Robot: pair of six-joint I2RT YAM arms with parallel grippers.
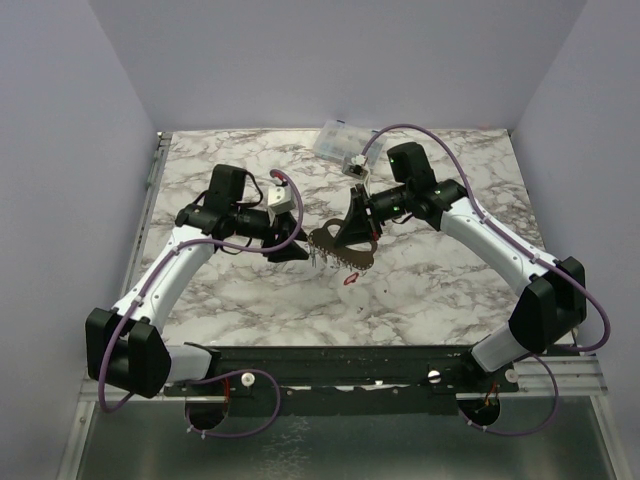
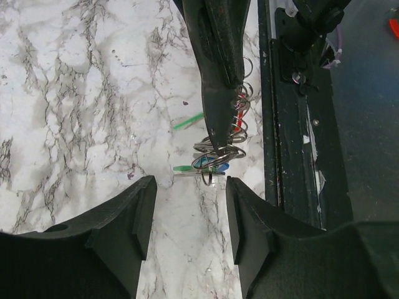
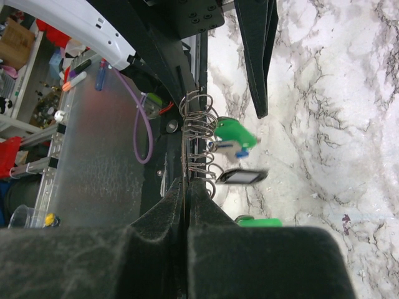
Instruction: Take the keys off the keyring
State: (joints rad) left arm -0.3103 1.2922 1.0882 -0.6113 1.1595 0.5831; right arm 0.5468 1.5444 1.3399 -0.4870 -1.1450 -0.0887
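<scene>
My right gripper (image 1: 352,228) (image 3: 187,187) is shut on the keyring (image 1: 338,250) (image 3: 186,146), a flat metal loop seen edge-on in the right wrist view and held above the marble. Small wire rings (image 3: 198,134) (image 2: 219,149) hang along it, carrying keys with a green tag (image 3: 235,132), a blue-and-white tag (image 3: 228,148) and a dark-framed tag (image 3: 243,177). My left gripper (image 1: 290,246) (image 2: 190,199) stands open just left of the ring's end, nothing between its fingers (image 2: 144,208). A red tag (image 2: 237,119) shows behind the rings.
A clear plastic box (image 1: 338,141) lies at the back of the marble table (image 1: 450,270). A pale tag with some red (image 1: 354,296) hangs from the keyring. The black rail (image 1: 350,365) runs along the table's near edge.
</scene>
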